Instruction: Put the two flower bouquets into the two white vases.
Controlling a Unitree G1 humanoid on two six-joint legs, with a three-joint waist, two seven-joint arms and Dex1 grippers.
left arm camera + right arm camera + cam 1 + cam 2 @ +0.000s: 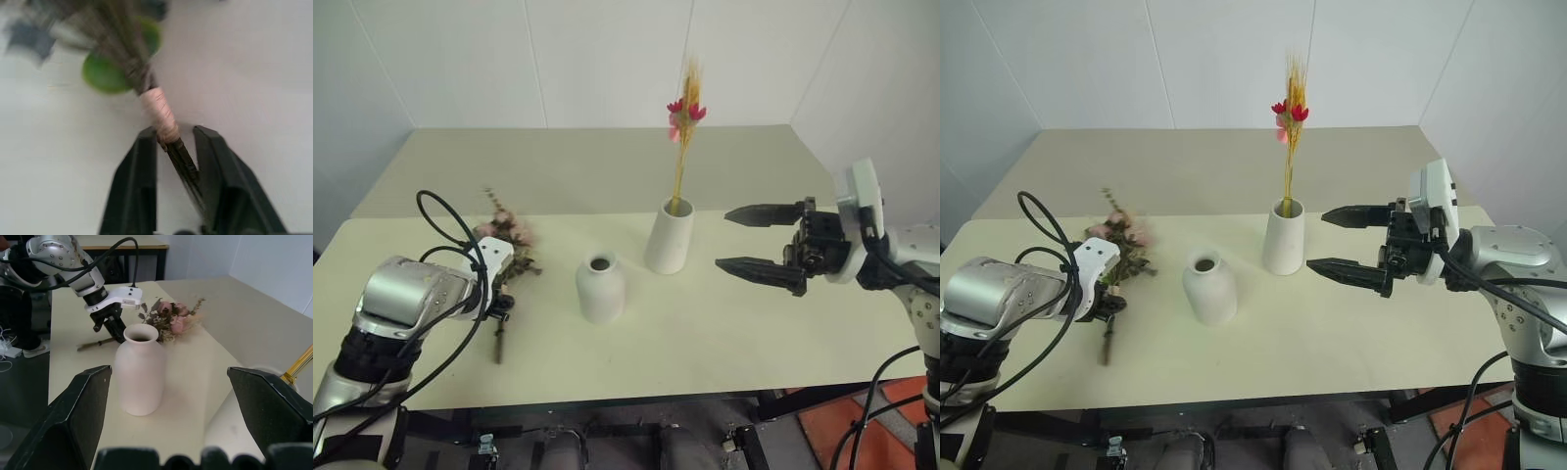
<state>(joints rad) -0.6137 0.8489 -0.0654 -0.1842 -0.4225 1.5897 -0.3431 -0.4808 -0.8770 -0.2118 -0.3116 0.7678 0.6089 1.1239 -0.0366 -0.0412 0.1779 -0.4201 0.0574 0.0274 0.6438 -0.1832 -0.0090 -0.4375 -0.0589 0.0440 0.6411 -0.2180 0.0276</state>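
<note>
- Roses (509, 235): lying on table (754, 333); left gripper (173, 147) closing on the stems, evidently for lifting.
- Short vase (600, 287): empty, presumably theirs.
- Tall vase (669, 237): holds yellow stalks (685, 127).
- Right gripper (764, 240): jaws apart, empty, beside the tall vase.

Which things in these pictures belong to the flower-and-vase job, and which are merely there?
Part of the job:
- rose bunch, stems between the left gripper's closing fingers
- yellow stalks, already in the tall vase
- short vase, empty
- right gripper, open, holding nothing

Merely there:
- table
- black cables on the left arm
</note>
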